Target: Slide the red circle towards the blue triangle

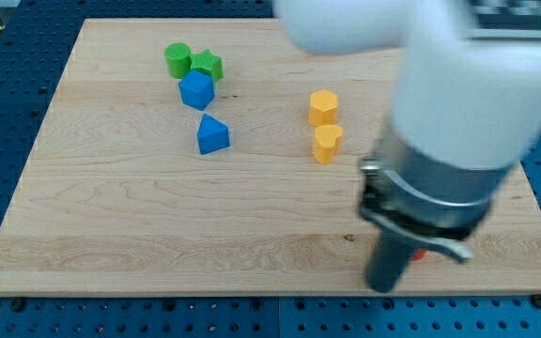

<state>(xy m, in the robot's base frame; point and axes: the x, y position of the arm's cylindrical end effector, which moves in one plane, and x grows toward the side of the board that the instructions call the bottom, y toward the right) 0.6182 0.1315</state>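
The blue triangle (212, 134) lies left of the board's middle. Only a small sliver of a red block (419, 253) shows at the lower right, beside my rod and under the arm's body; its shape is hidden. My tip (383, 285) rests near the board's bottom edge, just left of that red sliver and far to the right of and below the blue triangle. The arm's white and grey body covers much of the view's right.
A green circle (177, 59), a green star (208, 65) and a blue cube (196, 90) cluster at the top left, above the blue triangle. A yellow hexagon (323, 107) and a yellow heart (327, 143) sit near the middle. The wooden board (111, 225) lies on a blue perforated table.
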